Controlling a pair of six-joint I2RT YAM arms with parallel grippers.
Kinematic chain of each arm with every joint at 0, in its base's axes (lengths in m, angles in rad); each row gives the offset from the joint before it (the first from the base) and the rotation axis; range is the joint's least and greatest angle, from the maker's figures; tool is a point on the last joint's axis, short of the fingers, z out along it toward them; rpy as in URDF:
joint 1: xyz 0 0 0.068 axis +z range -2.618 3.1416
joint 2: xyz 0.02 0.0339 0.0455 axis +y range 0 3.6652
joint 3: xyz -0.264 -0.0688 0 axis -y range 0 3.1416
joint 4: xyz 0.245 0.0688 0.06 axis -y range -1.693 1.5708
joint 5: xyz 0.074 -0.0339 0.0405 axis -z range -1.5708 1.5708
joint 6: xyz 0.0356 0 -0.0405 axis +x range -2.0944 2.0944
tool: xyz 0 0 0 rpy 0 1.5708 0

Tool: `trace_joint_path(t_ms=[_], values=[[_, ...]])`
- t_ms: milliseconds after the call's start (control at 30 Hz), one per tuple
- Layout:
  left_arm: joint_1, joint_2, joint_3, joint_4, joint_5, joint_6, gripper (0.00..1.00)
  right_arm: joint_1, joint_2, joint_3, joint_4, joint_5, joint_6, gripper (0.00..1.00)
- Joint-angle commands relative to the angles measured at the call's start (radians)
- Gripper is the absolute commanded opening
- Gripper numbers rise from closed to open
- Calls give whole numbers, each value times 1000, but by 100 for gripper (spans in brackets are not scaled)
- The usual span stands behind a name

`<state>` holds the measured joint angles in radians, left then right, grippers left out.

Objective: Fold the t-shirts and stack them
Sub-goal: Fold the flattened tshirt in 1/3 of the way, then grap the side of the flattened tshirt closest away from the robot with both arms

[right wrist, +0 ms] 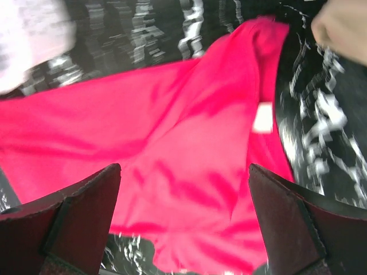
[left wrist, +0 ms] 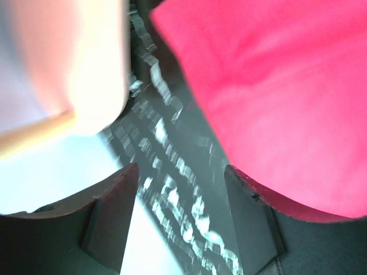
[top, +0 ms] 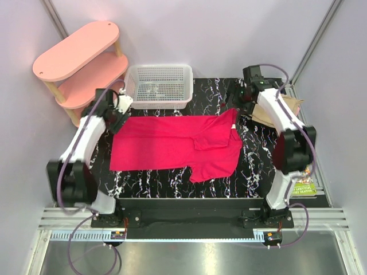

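Observation:
The crimson-pink t-shirt (top: 172, 142) lies spread on the black marbled table (top: 258, 154), with its right part folded over and hanging toward the front. My left gripper (top: 118, 116) is open and empty at the shirt's far left corner; in the left wrist view the gripper (left wrist: 180, 172) is over bare table with the shirt (left wrist: 275, 86) just to its right. My right gripper (top: 236, 110) is open above the shirt's far right corner; in the right wrist view the gripper (right wrist: 183, 169) is over the shirt (right wrist: 172, 149). A tan shirt (top: 292, 106) lies behind the right arm. Grey and pale pink shirts are out of view.
A white mesh basket (top: 159, 86) stands at the table's back edge, close to the left gripper. A pink three-tier shelf (top: 80, 60) stands off the table at back left. A green printed item (top: 304, 189) lies by the right arm's base.

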<state>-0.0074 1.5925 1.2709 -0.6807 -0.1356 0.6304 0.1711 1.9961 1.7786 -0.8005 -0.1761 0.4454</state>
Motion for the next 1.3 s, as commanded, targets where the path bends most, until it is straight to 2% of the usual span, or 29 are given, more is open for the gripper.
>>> trace_joint_path(t_ms=[0, 67, 100, 133, 300, 400, 533, 733, 1000, 1267], values=[[0, -296, -112, -114, 71, 52, 69, 94, -322, -163, -29, 165, -16, 100], [0, -428, -189, -177, 129, 66, 70, 137, -394, -249, -34, 167, 2, 100], [-2, -468, -217, -196, 160, 87, 70, 152, -471, -351, -26, 162, 28, 100], [0, -546, -298, -215, 195, 101, 70, 171, -508, -410, -20, 159, 48, 100], [0, -673, -546, -200, 209, 169, 69, 350, -705, -813, 93, 159, 180, 100], [0, -701, -636, -142, 217, 166, 69, 460, -758, -959, 150, 206, 255, 100], [-2, -605, -648, -85, 200, 134, 68, 600, -740, -1001, 150, 274, 325, 100], [1, -510, -662, 13, 177, 112, 67, 738, -651, -966, 118, 380, 361, 100], [67, -422, -682, 87, 166, 130, 66, 821, -461, -839, 17, 533, 354, 97], [136, -359, -680, 116, 183, 163, 66, 821, -402, -763, -28, 619, 358, 99]])
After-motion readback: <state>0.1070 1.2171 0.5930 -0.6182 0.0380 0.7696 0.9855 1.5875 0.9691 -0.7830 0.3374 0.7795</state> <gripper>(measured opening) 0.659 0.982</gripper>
